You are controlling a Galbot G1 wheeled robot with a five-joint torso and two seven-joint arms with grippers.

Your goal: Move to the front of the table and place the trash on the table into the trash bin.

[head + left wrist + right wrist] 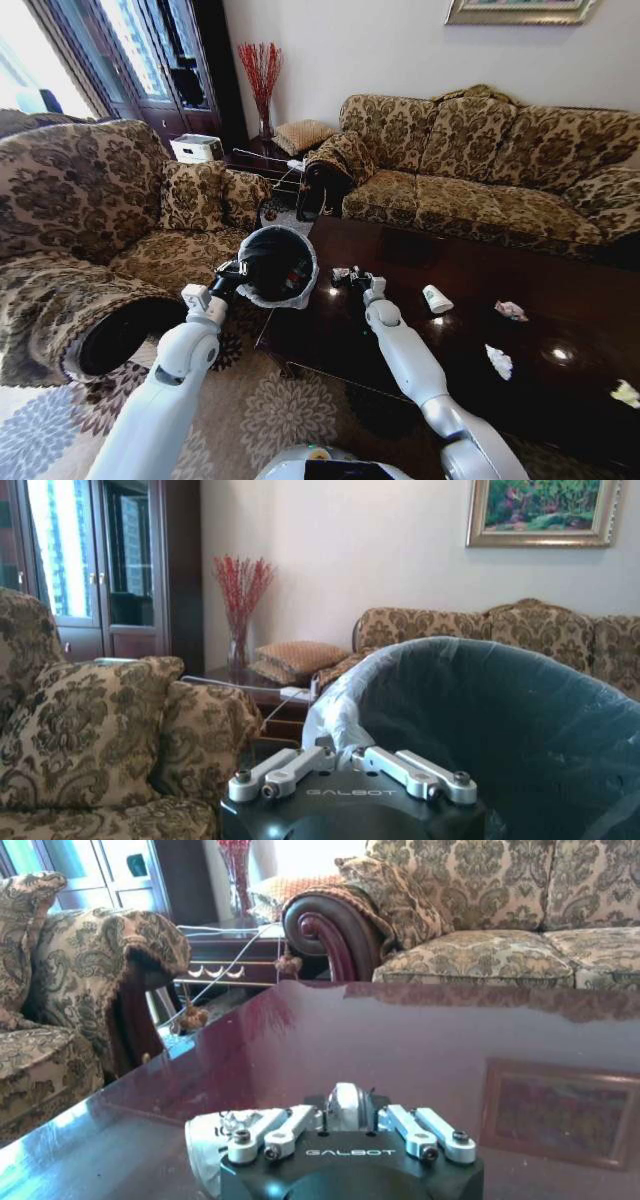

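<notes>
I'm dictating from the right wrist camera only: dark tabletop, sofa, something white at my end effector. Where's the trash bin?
Observer: The trash bin hangs just off the table's left corner, gripped at its rim by the left end effector.
Operator: My right end effector has a white wad. What else is on the table?
Observer: A paper cup lies on its side, right of your end effector.
Operator: More?
Observer: Three paper wads lie farther right.

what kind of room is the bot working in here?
Most likely a home living room: patterned sofa and armchair around a glossy dark coffee table, a framed painting on the wall, and a vase of red twigs.
</notes>
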